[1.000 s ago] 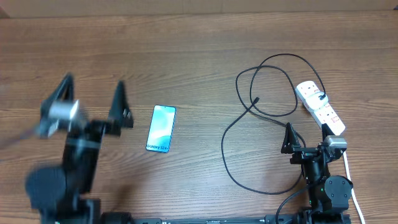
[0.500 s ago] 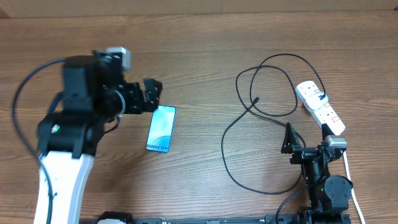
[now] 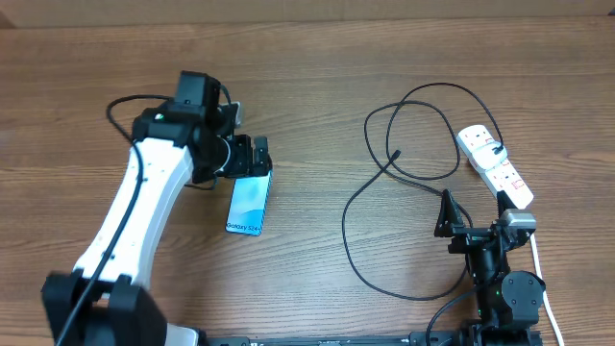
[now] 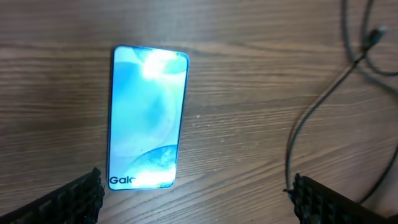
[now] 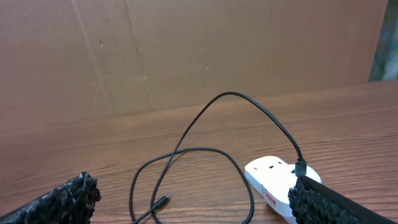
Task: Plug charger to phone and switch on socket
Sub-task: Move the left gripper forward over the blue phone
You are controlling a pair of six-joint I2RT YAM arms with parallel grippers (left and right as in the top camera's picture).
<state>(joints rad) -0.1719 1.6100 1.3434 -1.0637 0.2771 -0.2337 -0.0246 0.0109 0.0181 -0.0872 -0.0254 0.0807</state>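
The left gripper hovered over the phone, jaws wide apart. The phone lay flat on the table, screen lit, no cable at it. The charger coiled well to its right, tip loose, other end at the socket. The right gripper sat parked near the socket, jaws apart. Plugging in and switching on both seemed left to do.

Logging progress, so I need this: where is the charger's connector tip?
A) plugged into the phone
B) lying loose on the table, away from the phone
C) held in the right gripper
B: the connector tip of the charger lies on bare table, well to the right of the phone.
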